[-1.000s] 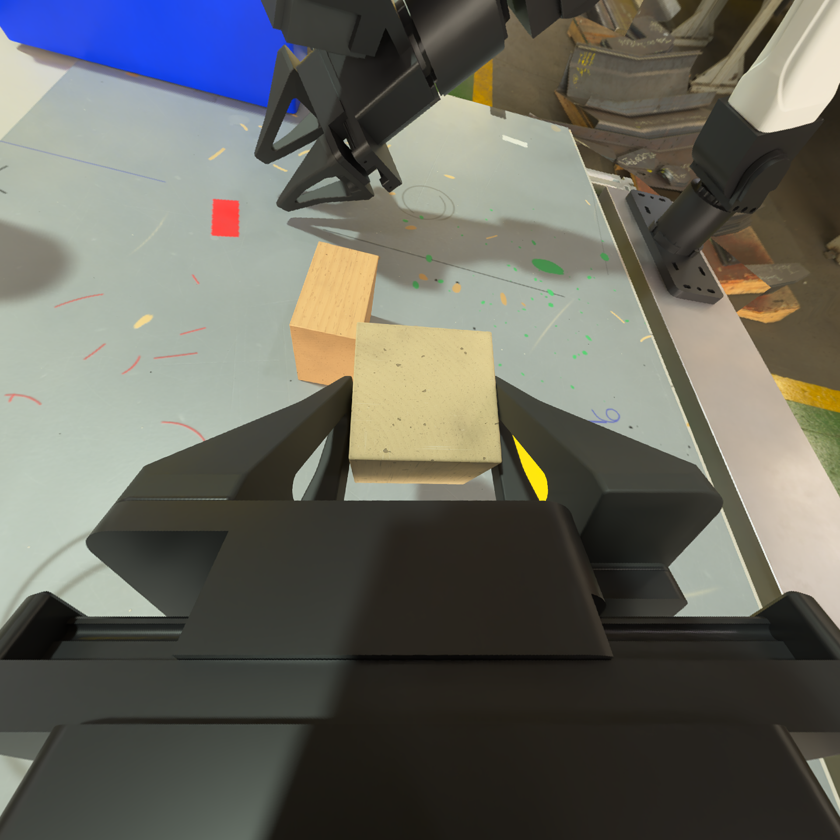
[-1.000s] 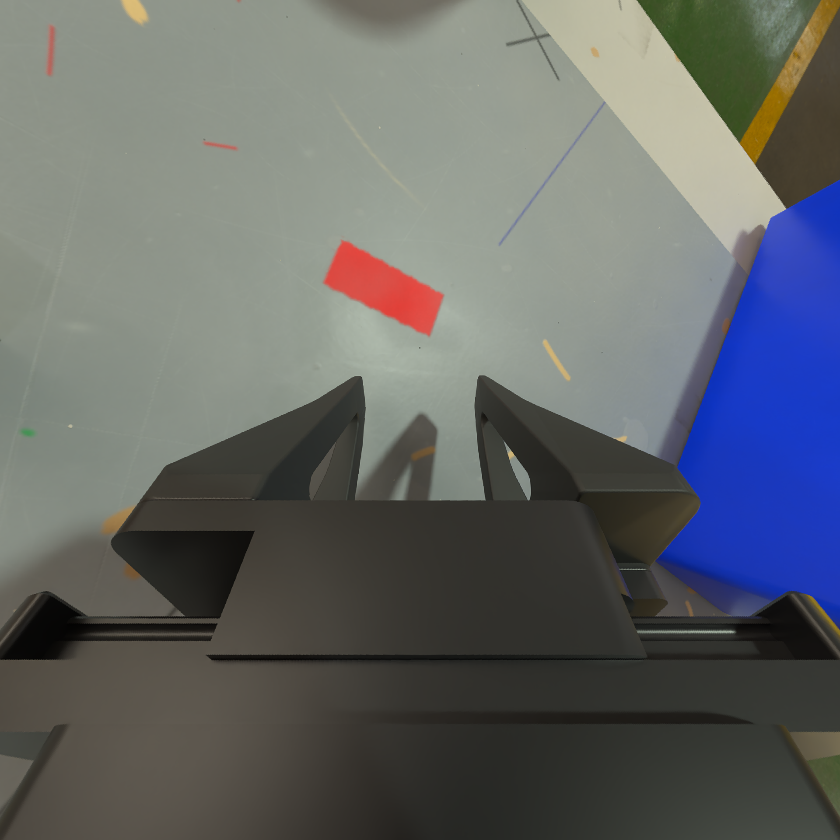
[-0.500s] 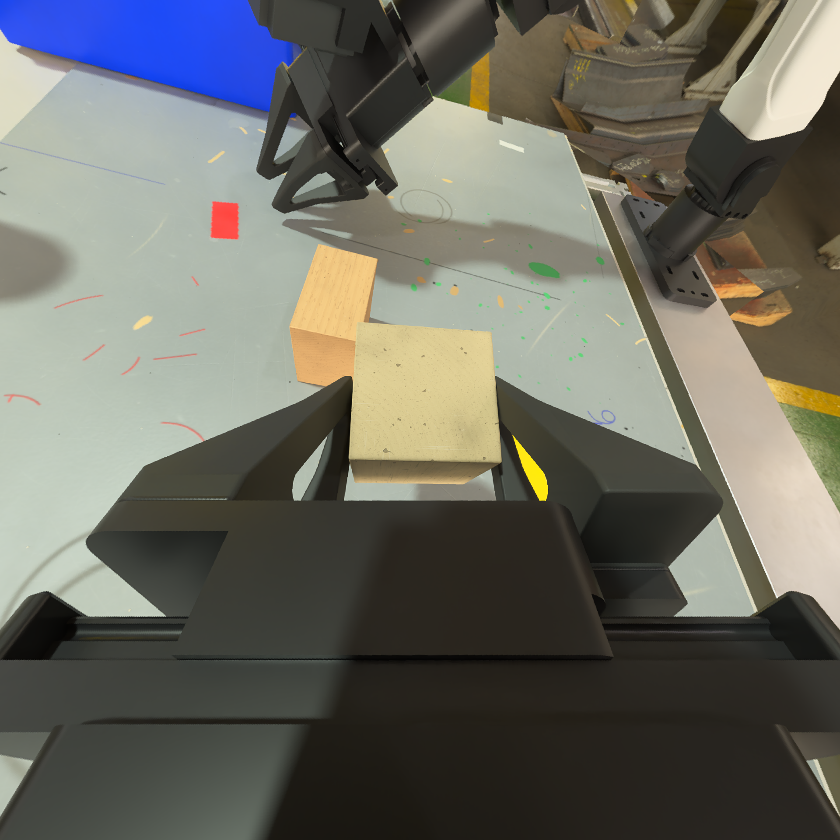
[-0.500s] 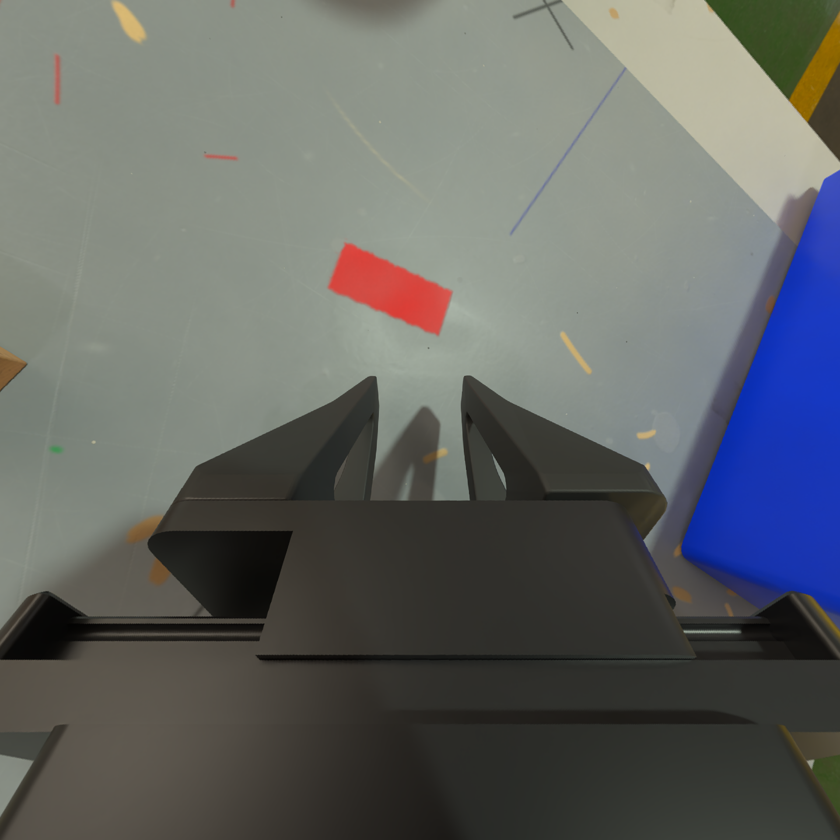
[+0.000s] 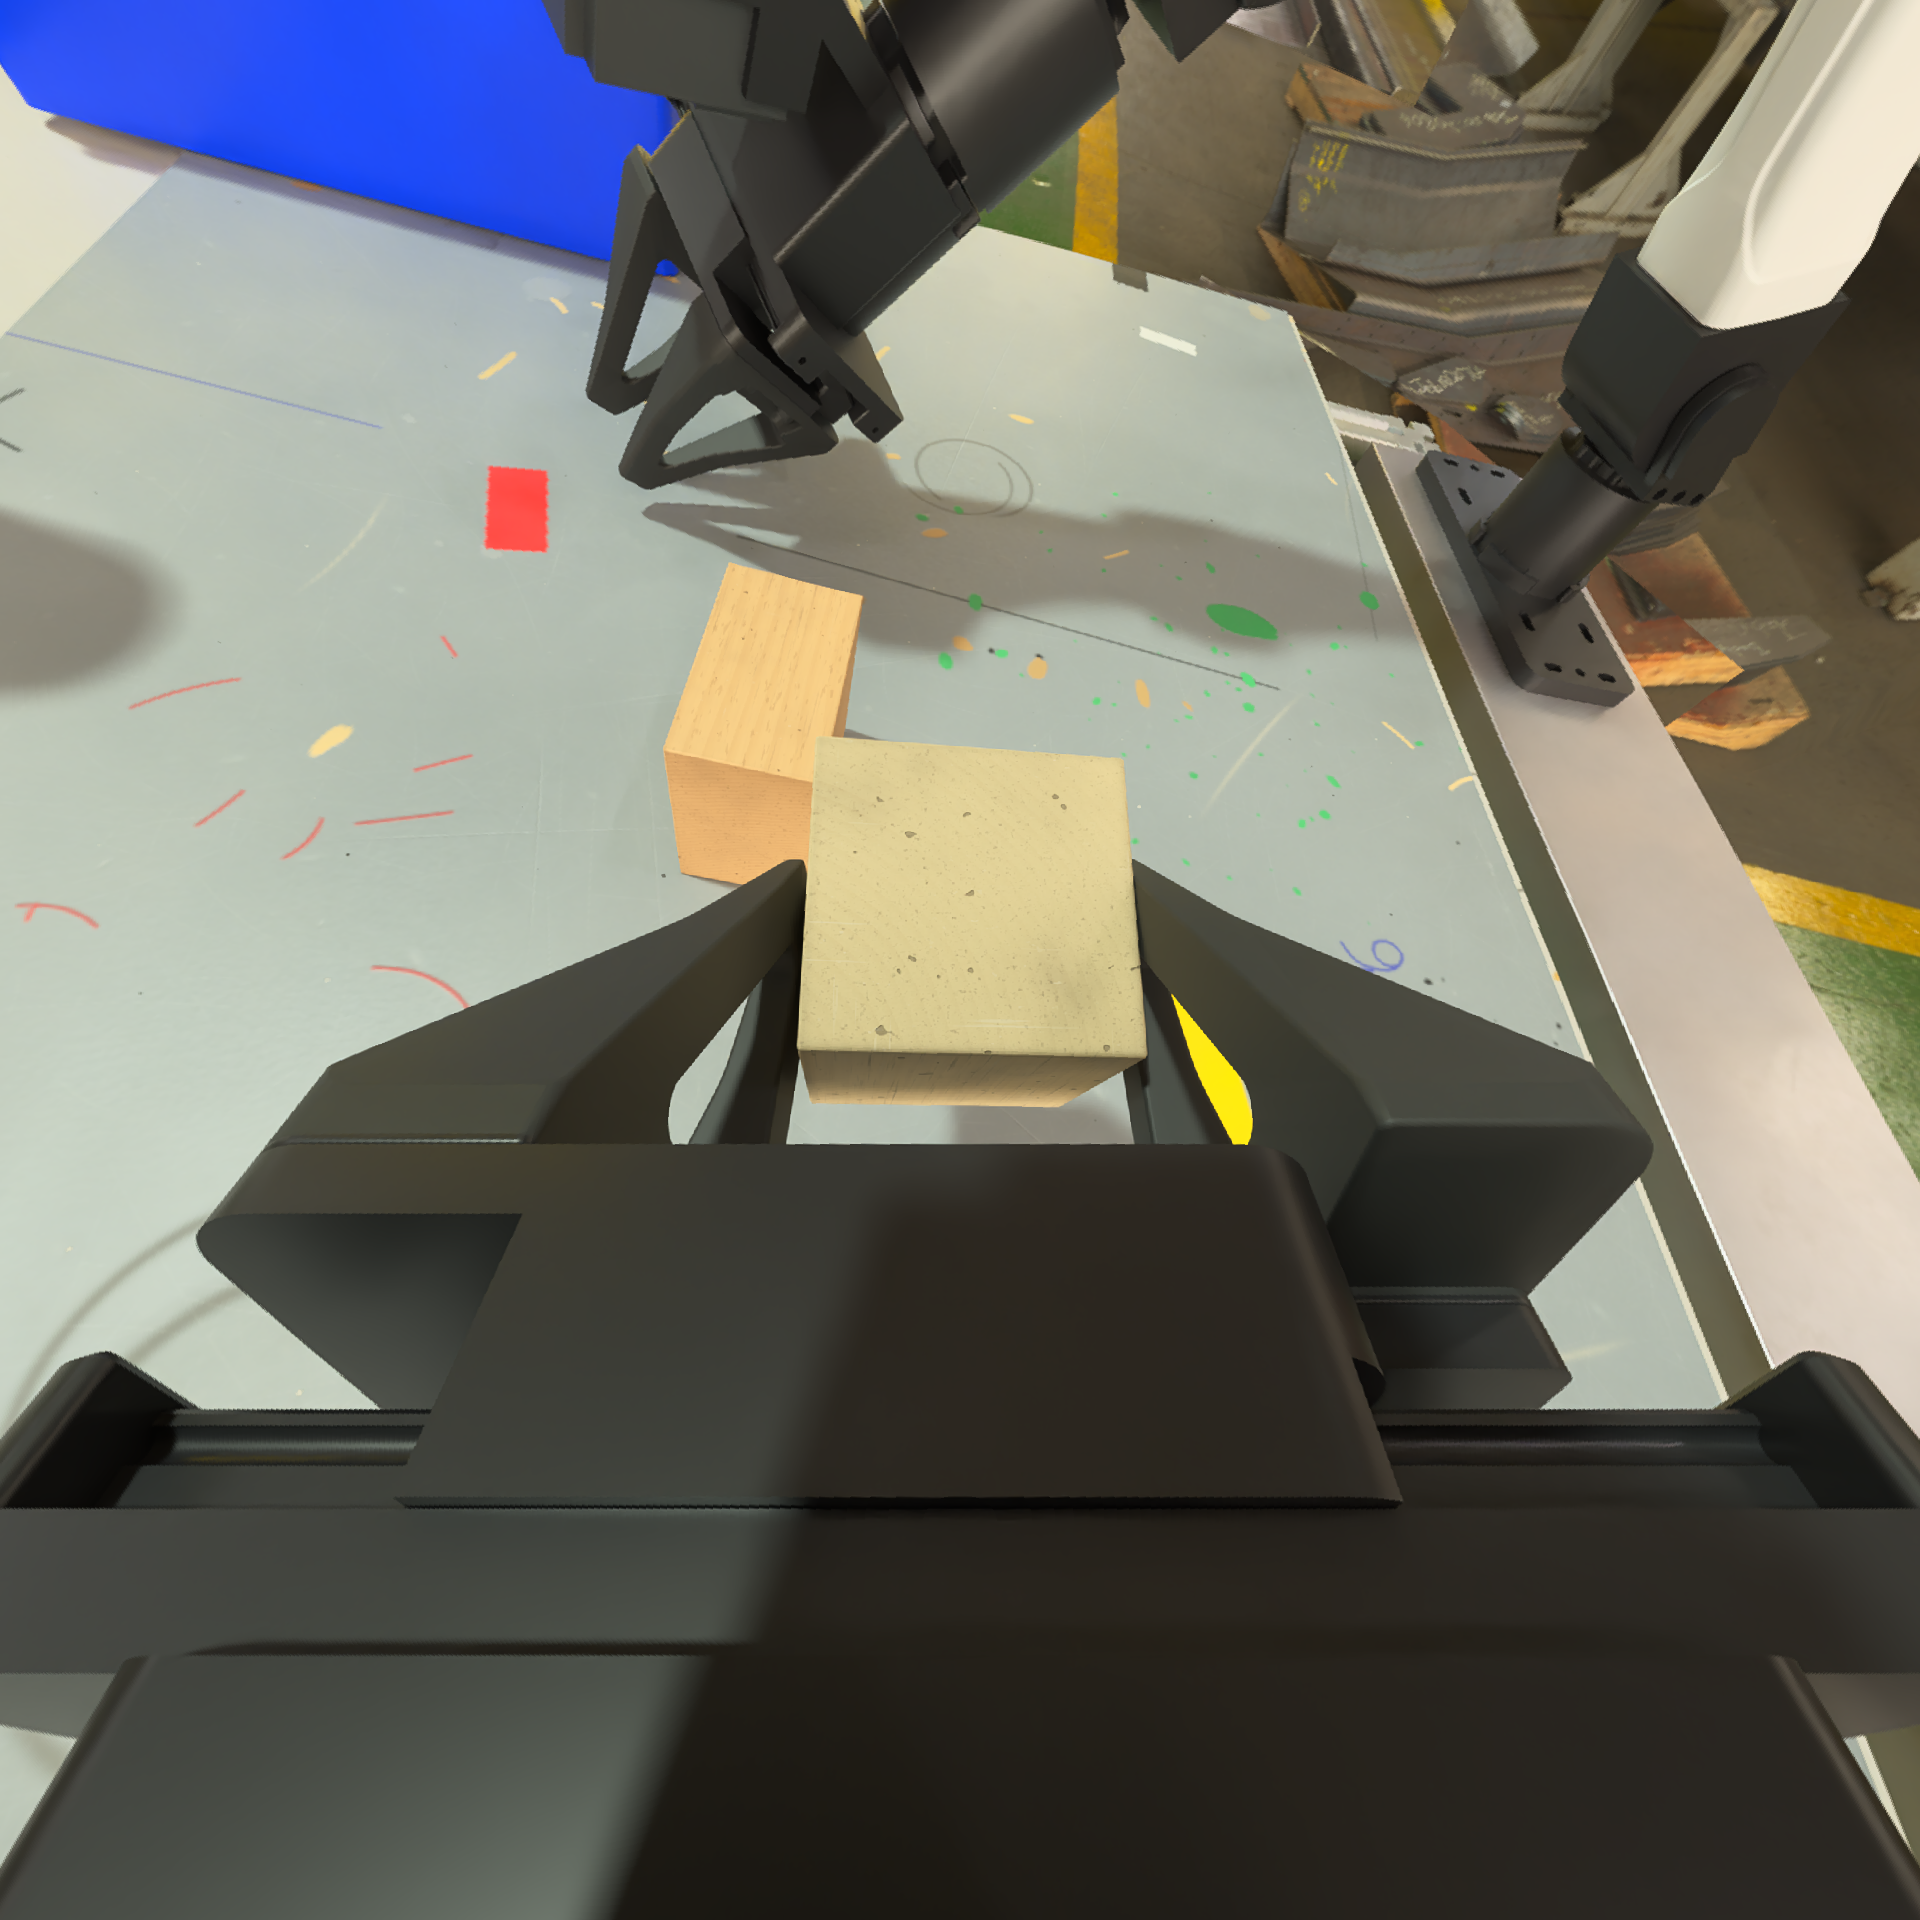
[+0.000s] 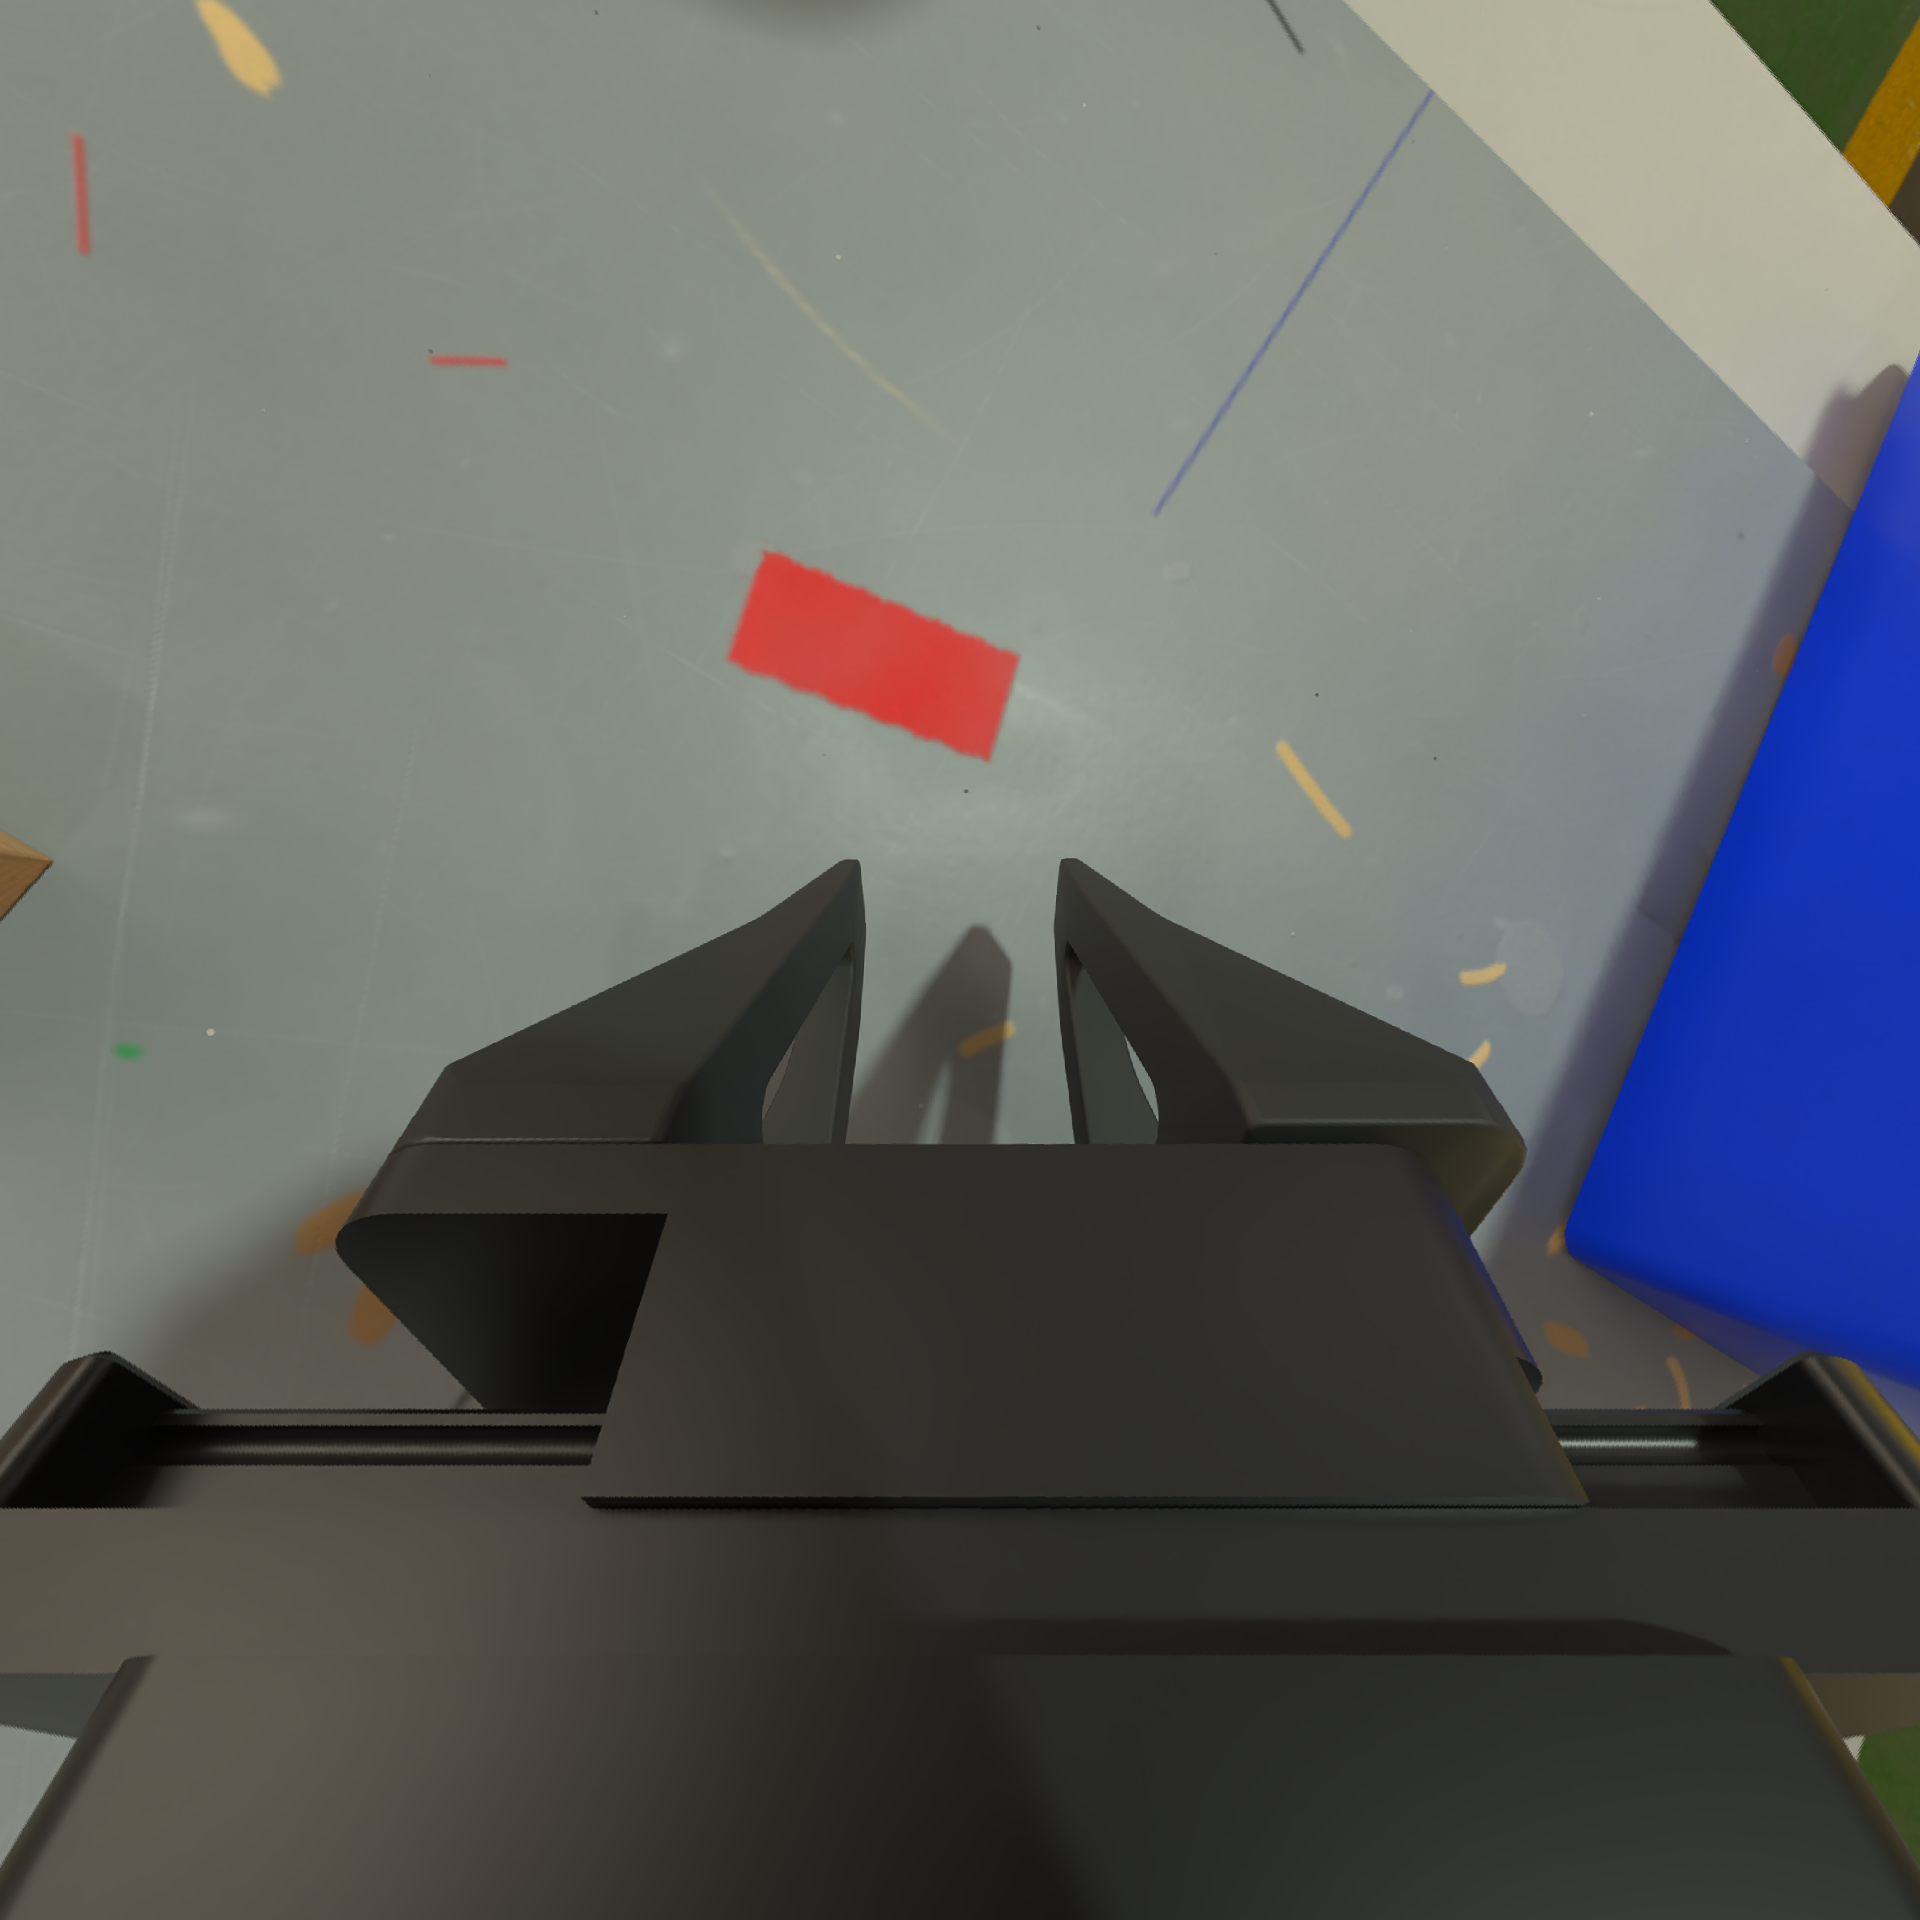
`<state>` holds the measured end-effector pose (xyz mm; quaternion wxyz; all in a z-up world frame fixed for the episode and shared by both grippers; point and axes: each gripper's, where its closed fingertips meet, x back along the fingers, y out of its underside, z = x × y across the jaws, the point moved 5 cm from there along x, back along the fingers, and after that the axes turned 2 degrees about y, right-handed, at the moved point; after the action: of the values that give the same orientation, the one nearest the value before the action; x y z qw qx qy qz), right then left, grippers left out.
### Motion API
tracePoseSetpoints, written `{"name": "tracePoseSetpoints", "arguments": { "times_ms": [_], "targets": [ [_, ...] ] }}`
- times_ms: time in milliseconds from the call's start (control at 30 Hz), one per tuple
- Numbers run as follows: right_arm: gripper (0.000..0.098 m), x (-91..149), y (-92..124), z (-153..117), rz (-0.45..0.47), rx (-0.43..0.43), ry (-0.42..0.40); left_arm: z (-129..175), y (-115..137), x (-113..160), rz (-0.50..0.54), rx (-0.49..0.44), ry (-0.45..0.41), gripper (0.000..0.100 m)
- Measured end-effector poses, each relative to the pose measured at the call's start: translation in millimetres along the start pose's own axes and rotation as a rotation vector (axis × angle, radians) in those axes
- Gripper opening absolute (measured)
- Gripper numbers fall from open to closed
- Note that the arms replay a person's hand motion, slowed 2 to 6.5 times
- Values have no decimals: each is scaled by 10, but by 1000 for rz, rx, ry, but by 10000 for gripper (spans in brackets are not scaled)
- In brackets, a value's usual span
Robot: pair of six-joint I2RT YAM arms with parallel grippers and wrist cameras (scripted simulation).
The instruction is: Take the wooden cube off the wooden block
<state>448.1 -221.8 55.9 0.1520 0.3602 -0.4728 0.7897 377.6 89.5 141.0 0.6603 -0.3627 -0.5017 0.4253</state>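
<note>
My left gripper point(image 5: 968, 864) is shut on the pale wooden cube point(image 5: 966, 914) and holds it above the grey table point(image 5: 312, 935). The light orange wooden block point(image 5: 764, 717) lies on the table just beyond and left of the cube, with nothing on top of it. My right gripper point(image 6: 958, 862) is empty, its fingers a narrow gap apart, hovering over the table near a red rectangle mark point(image 6: 873, 655). It also shows in the left wrist view point(image 5: 665, 436), beyond the block. A corner of the block point(image 6: 16, 878) shows at the right wrist view's left edge.
A blue box point(image 5: 312, 104) stands at the table's far edge and shows in the right wrist view point(image 6: 1787, 987) close on the right. The right arm's base point(image 5: 1548, 623) is bolted beside the table's right edge. Scrap metal lies beyond it.
The right gripper's fingers have come closer together and it has shifted slightly. The left gripper still holds the cube in nearly the same place.
</note>
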Motion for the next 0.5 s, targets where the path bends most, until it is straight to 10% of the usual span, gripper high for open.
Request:
{"name": "tracePoseSetpoints", "arguments": {
  "times_ms": [500],
  "targets": [
    [380, 0, -7, -30, 0, -41, -24, 18, -14, 6, 4, -3, 1, 483]
  ]
}}
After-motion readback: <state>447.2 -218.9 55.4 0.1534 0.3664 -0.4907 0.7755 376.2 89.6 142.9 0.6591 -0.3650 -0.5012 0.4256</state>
